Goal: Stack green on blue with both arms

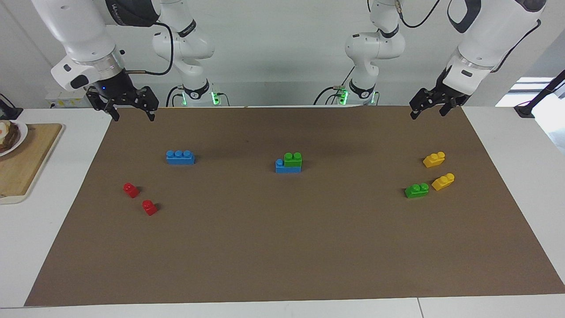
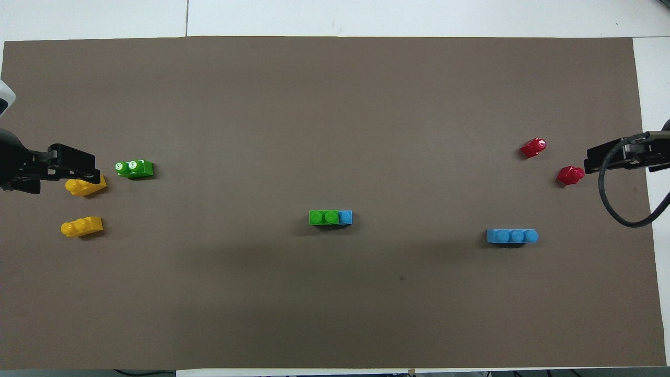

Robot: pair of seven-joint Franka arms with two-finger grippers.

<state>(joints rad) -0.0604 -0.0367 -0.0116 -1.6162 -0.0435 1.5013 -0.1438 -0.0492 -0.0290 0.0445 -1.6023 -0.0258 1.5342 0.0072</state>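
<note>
A green brick (image 1: 293, 159) (image 2: 323, 217) sits stacked on a blue brick (image 1: 280, 167) (image 2: 345, 217) at the middle of the brown mat, leaving one blue stud bare. A second blue brick (image 1: 180, 157) (image 2: 512, 236) lies alone toward the right arm's end. A second green brick (image 1: 416, 190) (image 2: 134, 168) lies toward the left arm's end. My left gripper (image 1: 427, 112) (image 2: 57, 170) hangs open and empty over the mat's corner by the yellow bricks. My right gripper (image 1: 133, 115) (image 2: 607, 159) waits open and empty over its own corner of the mat.
Two yellow bricks (image 1: 434, 159) (image 1: 443, 181) lie beside the loose green brick. Two red bricks (image 1: 131, 190) (image 1: 149, 207) lie farther from the robots than the lone blue brick. A wooden board (image 1: 26, 163) with a plate stands off the mat at the right arm's end.
</note>
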